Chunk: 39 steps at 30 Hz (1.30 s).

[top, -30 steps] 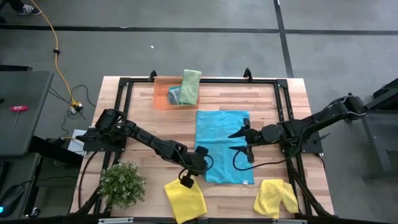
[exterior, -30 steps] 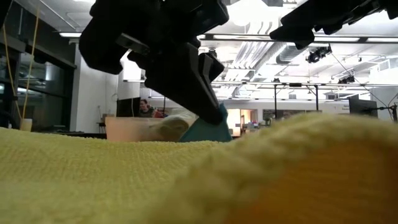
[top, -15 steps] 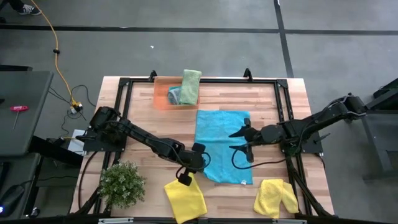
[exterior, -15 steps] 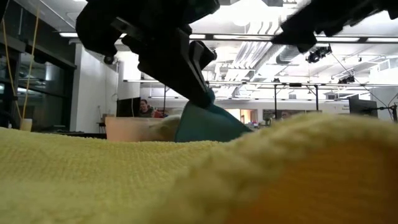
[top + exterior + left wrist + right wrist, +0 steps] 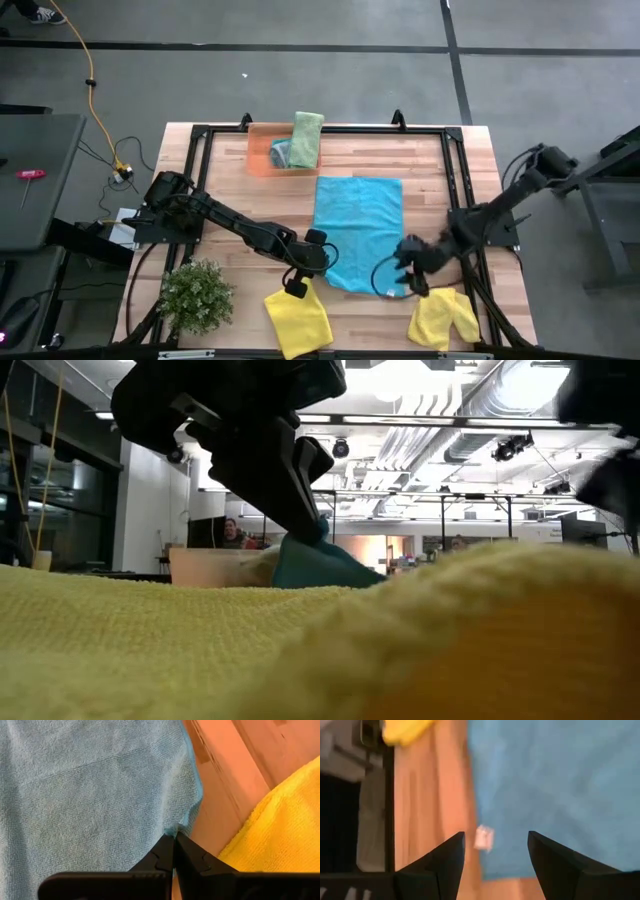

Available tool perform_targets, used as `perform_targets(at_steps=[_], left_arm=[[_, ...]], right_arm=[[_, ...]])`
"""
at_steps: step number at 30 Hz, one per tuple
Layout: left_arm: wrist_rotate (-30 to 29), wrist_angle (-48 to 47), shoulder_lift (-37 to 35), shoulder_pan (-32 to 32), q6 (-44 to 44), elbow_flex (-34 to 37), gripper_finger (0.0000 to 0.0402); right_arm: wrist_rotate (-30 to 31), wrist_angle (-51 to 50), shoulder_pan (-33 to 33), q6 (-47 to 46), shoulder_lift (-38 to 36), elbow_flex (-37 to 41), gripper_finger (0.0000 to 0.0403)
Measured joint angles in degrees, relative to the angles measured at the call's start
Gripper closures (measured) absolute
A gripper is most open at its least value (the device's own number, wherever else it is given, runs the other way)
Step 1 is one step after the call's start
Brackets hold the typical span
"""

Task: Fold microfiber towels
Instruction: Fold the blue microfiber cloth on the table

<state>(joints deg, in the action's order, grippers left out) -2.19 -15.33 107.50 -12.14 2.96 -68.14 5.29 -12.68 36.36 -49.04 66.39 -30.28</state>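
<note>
Teal towel: spread flat on the tabletop (image 5: 200,190), between the two hands; its near-left corner is lifted a little off the wood and drawn inward, so that edge now runs slanted.
Left hand (image 5: 318,262): pinched fully shut on that near-left corner of the teal towel (image 5: 358,225); the left wrist view shows the cloth edge caught right at the closed fingertips, with a yellow towel (image 5: 297,318) just beside and below the hand.
Right hand (image 5: 412,272): fingers about half open, holding nothing; it has dropped from over the towel's right edge, where it hovered a second ago, down to the near-right corner, and its wrist view looks between the open fingers at that corner and its white label (image 5: 484,838).
Change: left hand has pulled its corner slightly up and toward itself over the last second; right hand has shifted toward the matching corner on its own side.
Meaning: likely the setup for a two-corner lift, so the near edge can be carried over to the far edge for the first fold; the right corner is not yet gripped.
Other towels: second yellow one (image 5: 444,318) just past the right hand at the near edge; green one (image 5: 306,139) and a grey one lie on the orange tray (image 5: 262,152), well beyond both hands.
Progress: early; teal towel not yet folded.
</note>
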Motion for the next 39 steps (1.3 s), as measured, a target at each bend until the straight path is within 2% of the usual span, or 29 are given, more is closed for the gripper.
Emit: perform_targets(at_steps=[4, 8, 21, 29, 33, 39], left_arm=[[0.0, 0.2, 0.0, 0.0, 0.0, 0.0, 0.0401], [0.0, 0.2, 0.0, 0.0, 0.2, 0.0, 0.0401], [0.0, 1.0, 0.0, 0.0, 0.2, 0.0, 0.0401], [0.0, 1.0, 0.0, 0.0, 0.0, 0.0, 0.0401], [0.0, 1.0, 0.0, 0.0, -0.1, 0.0, 0.0401], [0.0, 1.0, 0.0, 0.0, -1.0, 0.0, 0.0401]], right_arm=[[-0.8, 0.9, 5.3, -1.5, 7.6, -1.5, 0.0194], [-0.7, -1.5, 7.8, -0.6, 13.8, -5.4, 0.0194], [2.3, -19.7, 9.2, 4.1, 31.0, -20.6, 0.0194], [2.7, -26.7, 10.0, 6.8, 36.4, -27.6, 0.0201], [4.5, -28.9, 11.0, 4.8, 37.0, -28.8, 0.0241], [5.4, -29.2, 12.9, 1.5, 37.1, -28.7, 0.0361]])
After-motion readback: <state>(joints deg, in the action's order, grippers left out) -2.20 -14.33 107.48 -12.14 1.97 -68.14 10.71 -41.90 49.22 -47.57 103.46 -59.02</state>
